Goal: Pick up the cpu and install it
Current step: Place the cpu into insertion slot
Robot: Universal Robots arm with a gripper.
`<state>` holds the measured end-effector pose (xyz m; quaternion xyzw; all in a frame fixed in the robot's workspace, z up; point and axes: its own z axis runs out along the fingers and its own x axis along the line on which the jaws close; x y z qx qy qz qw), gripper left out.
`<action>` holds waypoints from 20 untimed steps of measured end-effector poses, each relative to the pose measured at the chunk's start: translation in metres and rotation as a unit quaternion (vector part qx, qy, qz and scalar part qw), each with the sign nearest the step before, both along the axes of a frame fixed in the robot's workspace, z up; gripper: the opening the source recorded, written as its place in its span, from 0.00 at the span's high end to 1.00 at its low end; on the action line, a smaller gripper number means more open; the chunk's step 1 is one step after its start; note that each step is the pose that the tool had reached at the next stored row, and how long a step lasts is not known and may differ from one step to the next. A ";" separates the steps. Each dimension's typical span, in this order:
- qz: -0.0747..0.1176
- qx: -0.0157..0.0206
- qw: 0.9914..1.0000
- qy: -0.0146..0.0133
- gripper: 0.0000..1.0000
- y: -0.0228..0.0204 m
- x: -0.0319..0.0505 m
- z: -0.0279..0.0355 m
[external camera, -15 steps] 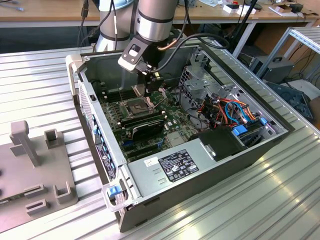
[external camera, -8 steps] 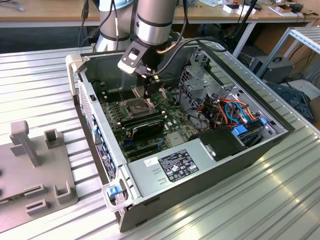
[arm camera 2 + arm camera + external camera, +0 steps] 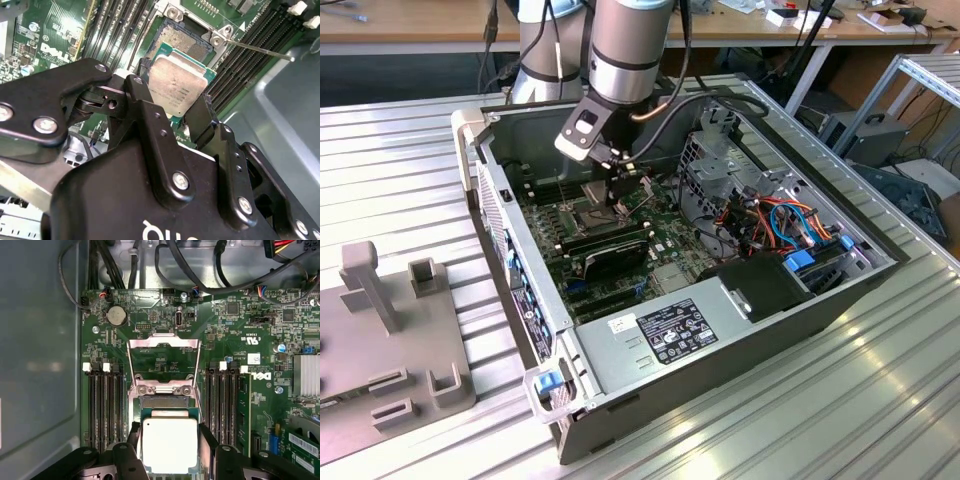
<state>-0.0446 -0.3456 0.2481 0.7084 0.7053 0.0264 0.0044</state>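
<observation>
Slatted tabletop [image 3: 410, 150], open case [image 3: 510, 230]; my fingers [image 3: 207, 440] pinch the cpu [image 3: 169, 444] just over the socket [image 3: 165, 402], eleven o'clock from the power supply [image 3: 655, 345] in the exterior view. Any tilt could bend pins.

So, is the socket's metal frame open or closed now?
Open. In the first wrist view the hinged frame lies swung back, and the socket contacts are bare beside the cpu in the jaws.

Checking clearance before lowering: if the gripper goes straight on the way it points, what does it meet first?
Probably the open socket beneath the cpu that the gripper is shut on; how far apart they are is unclear.
</observation>
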 end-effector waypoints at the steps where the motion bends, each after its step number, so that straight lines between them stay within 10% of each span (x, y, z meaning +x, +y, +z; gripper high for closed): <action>1: 0.000 0.000 1.000 0.000 0.45 0.0000 0.0000 -0.0005; 20: 0.000 -0.001 1.000 0.000 0.45 0.0005 -0.0033 -0.0205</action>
